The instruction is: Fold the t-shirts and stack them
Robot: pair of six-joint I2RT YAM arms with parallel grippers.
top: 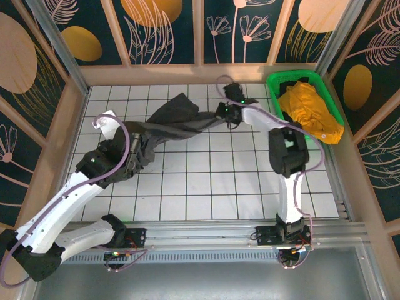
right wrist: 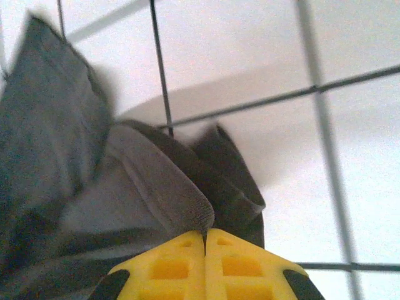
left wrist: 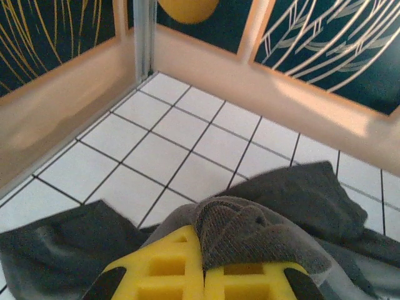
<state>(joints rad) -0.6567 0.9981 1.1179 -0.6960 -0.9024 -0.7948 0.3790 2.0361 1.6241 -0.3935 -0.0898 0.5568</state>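
The white tiled worktop (top: 206,187) with dark grid lines sits inside wood-framed wall panels (top: 162,31) painted dark with orange ovals and pale leaves. A green basket (top: 273,84) stands in its far right corner. It holds the orange-yellow t-shirt (top: 309,112), which spills over its near rim. The dark charcoal t-shirt (top: 178,115) lies left of the basket, stretched in a twisted band between both arms. The right end effector (right wrist: 205,240), just left of the basket, is clenched on one end, with a fold pinched between its yellow tips. The left end effector (left wrist: 204,250), well left of the basket, is clenched on the other end, with cloth bunched over its tips.
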